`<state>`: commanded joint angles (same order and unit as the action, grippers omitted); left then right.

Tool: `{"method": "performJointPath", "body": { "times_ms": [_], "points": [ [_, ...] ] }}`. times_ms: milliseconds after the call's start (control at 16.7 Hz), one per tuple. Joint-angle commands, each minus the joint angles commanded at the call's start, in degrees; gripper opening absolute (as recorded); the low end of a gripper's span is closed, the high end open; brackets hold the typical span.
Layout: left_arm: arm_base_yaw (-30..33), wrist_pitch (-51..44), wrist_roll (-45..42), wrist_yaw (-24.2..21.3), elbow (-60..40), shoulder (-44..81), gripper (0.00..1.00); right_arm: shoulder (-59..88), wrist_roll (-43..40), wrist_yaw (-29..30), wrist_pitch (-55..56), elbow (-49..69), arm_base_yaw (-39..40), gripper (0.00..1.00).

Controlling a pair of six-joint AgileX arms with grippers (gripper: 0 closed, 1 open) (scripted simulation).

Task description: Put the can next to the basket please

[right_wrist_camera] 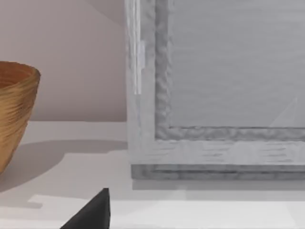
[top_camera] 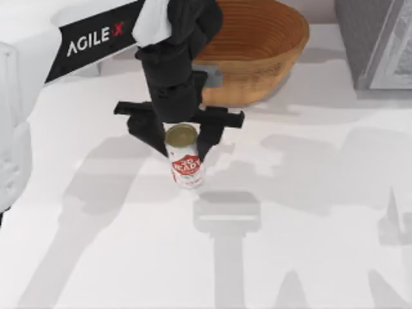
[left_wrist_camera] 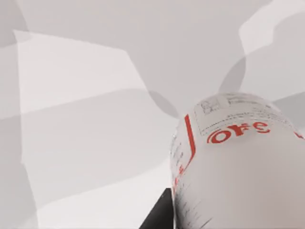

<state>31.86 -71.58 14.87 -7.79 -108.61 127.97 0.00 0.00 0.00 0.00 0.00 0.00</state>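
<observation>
The can (top_camera: 185, 165) is a white tin with a red label and a dull gold top. It stands upright between the fingers of my left gripper (top_camera: 183, 150), which is shut on it just in front of the basket (top_camera: 273, 64). A shadow falls apart from it on the table, to the right and nearer the front. In the left wrist view the can (left_wrist_camera: 238, 171) looms close beside one dark finger (left_wrist_camera: 159, 217). The orange-brown woven basket (right_wrist_camera: 14, 114) sits at the back of the table. One dark fingertip (right_wrist_camera: 93, 212) of my right gripper pokes into the right wrist view.
A grey framed block (top_camera: 376, 42) stands at the back right, to the right of the basket; the right wrist view has this block (right_wrist_camera: 214, 95) close ahead. White tabletop (top_camera: 309, 244) spreads across the front and right, crossed by arm shadows.
</observation>
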Motion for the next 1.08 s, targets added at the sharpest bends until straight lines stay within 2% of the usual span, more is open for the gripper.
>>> {"method": "performJointPath", "body": {
  "times_ms": [240, 480, 720, 1080],
  "points": [
    [7.6, -4.7, 14.7, 2.2, -11.0, 6.8, 0.0, 0.0, 0.0, 0.0, 0.0, 0.0, 0.0, 1.0],
    [11.8, -7.6, 24.7, 5.5, -20.6, 12.6, 0.0, 0.0, 0.0, 0.0, 0.0, 0.0, 0.0, 1.0],
    [13.3, -9.0, 28.4, 7.5, -25.0, 15.2, 0.0, 0.0, 0.0, 0.0, 0.0, 0.0, 0.0, 1.0],
    [13.0, -8.8, 28.3, 7.4, -24.8, 15.1, 0.0, 0.0, 0.0, 0.0, 0.0, 0.0, 0.0, 1.0]
  ]
}}
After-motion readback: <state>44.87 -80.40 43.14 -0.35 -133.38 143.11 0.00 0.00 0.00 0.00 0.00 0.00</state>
